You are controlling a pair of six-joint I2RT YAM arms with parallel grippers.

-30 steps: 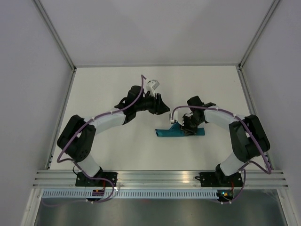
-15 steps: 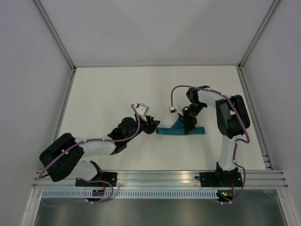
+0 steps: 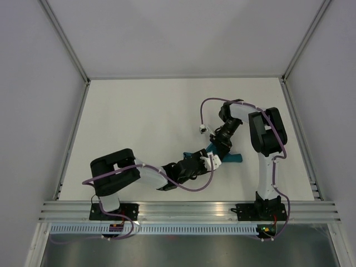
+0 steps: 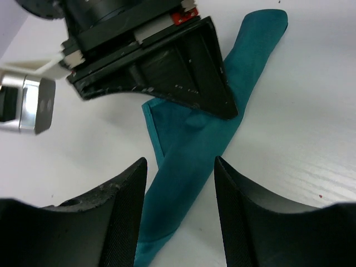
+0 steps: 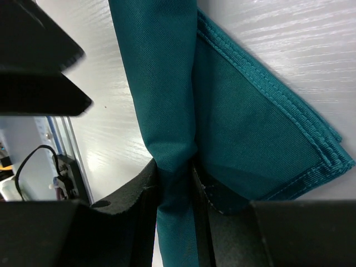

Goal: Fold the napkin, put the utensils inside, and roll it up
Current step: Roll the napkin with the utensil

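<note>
The napkin (image 3: 232, 158) is a narrow teal roll on the white table, with a loose hemmed flap (image 5: 261, 128) beside it. My right gripper (image 3: 219, 144) is shut on the roll (image 5: 167, 83), pinching it between both fingers (image 5: 139, 194). My left gripper (image 3: 208, 162) is open, with its jaws straddling the lower end of the roll (image 4: 183, 161) without touching it, just below the right gripper's black body (image 4: 167, 61). The utensils are hidden; none shows in any view.
The left arm lies low across the table's near middle (image 3: 144, 175). The right arm arches over the right side (image 3: 264, 133). An aluminium rail (image 3: 189, 211) runs along the near edge, and white walls close in the table.
The left arm has dropped low and swung right, bringing its open gripper up to the napkin's left end. The right gripper has stayed shut on the roll and shifted slightly.
</note>
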